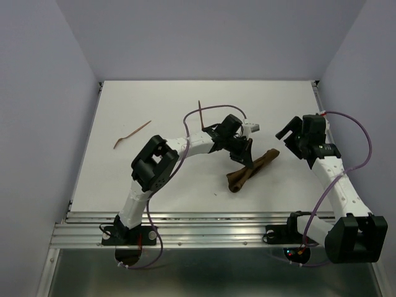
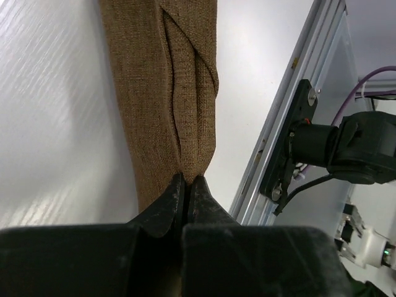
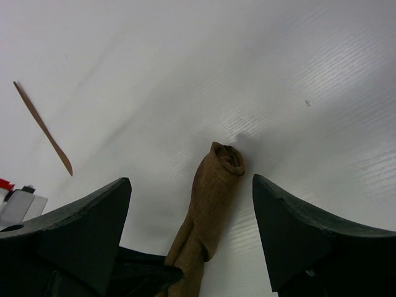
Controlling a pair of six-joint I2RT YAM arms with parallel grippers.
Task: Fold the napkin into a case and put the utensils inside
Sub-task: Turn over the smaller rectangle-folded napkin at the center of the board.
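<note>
I'm judging this as the folding step. The napkin (image 1: 250, 170) is lying as a narrow bundle right of the desk's (image 1: 154, 185) centre, with my left gripper (image 2: 185, 185) clenching its cloth. Beyond, the right gripper (image 3: 190, 180) is hovering spread wide over the napkin's far end, grasping nothing. One utensil (image 1: 131, 135) is lying near the left edge and a second utensil (image 1: 200, 111) farther back. Next I'm needing an open pouch mouth.

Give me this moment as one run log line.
left gripper: shut on napkin | right gripper: open, empty | utensils: outside napkin
</note>
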